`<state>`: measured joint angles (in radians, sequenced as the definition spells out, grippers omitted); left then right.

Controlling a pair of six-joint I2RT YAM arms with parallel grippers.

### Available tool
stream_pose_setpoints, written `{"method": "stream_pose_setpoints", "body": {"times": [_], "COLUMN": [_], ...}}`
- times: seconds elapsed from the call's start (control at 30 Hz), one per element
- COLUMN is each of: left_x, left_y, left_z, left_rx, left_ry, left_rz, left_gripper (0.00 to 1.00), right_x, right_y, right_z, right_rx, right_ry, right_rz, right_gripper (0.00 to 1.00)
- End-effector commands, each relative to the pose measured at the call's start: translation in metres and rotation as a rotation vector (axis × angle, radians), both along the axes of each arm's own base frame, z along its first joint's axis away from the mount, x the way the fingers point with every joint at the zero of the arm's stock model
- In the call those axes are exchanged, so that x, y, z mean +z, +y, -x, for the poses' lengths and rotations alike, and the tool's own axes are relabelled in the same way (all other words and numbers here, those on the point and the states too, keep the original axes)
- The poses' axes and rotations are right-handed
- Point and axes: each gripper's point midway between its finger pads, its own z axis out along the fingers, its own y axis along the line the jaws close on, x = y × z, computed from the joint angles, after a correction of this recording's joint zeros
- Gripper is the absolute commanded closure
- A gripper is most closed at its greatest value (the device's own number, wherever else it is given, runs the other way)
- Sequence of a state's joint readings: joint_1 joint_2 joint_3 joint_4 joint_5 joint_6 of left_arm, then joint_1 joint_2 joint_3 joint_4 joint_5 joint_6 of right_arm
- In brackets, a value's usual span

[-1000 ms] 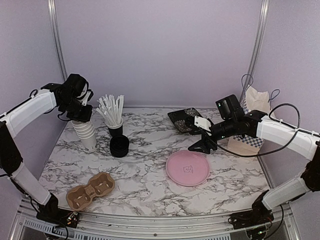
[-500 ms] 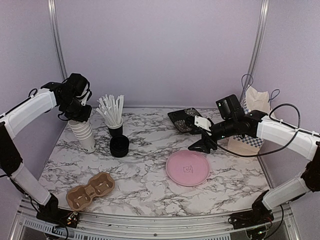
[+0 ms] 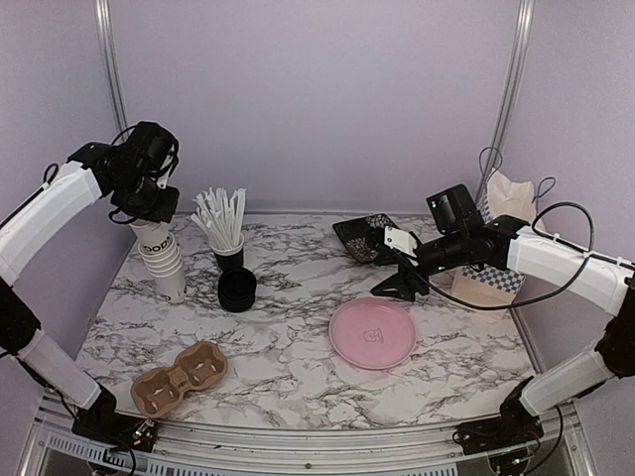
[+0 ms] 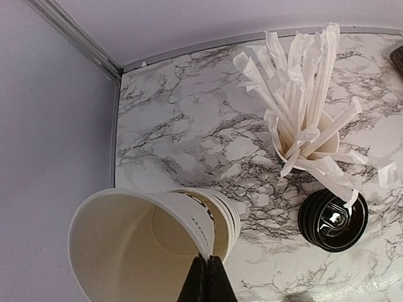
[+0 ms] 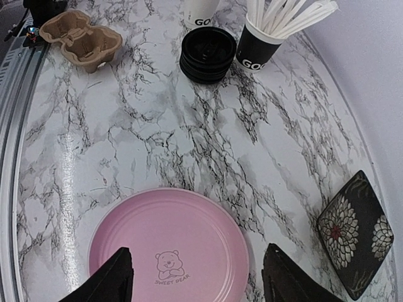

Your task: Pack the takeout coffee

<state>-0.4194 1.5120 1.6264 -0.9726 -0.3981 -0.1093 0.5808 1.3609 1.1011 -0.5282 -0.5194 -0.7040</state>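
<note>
One cup in hand: a white paper cup [image 3: 156, 241] with black lettering and no lid, held up at the top of the stack; whether its base is free of the cup below cannot be told.
Left hand [image 3: 149, 210]: clenched on that cup's rim, fingers pressed together over the edge, above the counter's far left corner.
Cup's inside: bare paper, seen down to the bottom in the left wrist view.
Cup stack [image 3: 171, 273]: several nested white cups standing on the counter [image 3: 288, 327]; exact count not clear.
Black cup [image 3: 229, 260]: one, just right of the stack, crammed with many paper-wrapped white straws [image 3: 220, 216].
Black lids [image 3: 237, 290]: one short pile in front of the straw cup; number cannot be told.
Cardboard carrier [image 3: 180, 378]: one, near the front left edge, two wells showing bare cardboard.
Pink plate [image 3: 373, 333]: one, right of centre, a small bear printed on it.
Right hand [image 3: 397, 288]: released, fingers spread wide, held well above the counter, grasping nothing.
Black floral dish [image 3: 362, 238]: one, behind the right hand.
Checkered paper bag [image 3: 496, 273]: one, at the far right; contents hidden.
</note>
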Motion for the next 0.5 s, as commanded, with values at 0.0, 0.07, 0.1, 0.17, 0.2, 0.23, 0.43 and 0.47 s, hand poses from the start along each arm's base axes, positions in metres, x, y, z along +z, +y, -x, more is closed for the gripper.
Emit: {"method": "stream_pose_setpoints", "body": {"times": [0.0,0.07,0.1,0.17,0.2,0.23,0.43,0.47], "left_x": [0.062,0.092,0.108,0.132,0.143,0.151,0.163,0.158], "left_y": [0.006,0.007,0.005,-0.001,-0.010,-0.020,-0.096,-0.108], "left_z": [0.023,0.036,0.042,0.053,0.060,0.066,0.103,0.108], "left_rx": [0.012,0.004,-0.006,-0.046,-0.090,-0.137,-0.455,-0.500], "left_ry": [-0.139,-0.212,-0.250,-0.304,-0.320,-0.329,-0.268,-0.244], "left_rz": [0.080,0.111,0.132,0.185,0.229,0.275,0.432,0.431], "left_gripper": [1.00,1.00,1.00,1.00,1.00,1.00,1.00,1.00], "right_x": [0.008,-0.010,-0.019,-0.039,-0.050,-0.059,-0.103,-0.111], "right_y": [0.004,0.005,0.007,0.017,0.021,0.026,0.052,0.055], "right_z": [0.003,0.006,0.010,0.025,0.032,0.040,0.089,0.095], "right_rx": [0.023,0.032,0.045,0.100,0.128,0.158,0.330,0.350], "right_ry": [-0.013,-0.019,-0.023,-0.024,-0.022,-0.021,0.004,0.011], "right_rz": [-0.017,0.033,0.065,0.133,0.163,0.190,0.289,0.310], "right_gripper": [0.33,0.34,0.35,0.37,0.38,0.38,0.41,0.41]}}
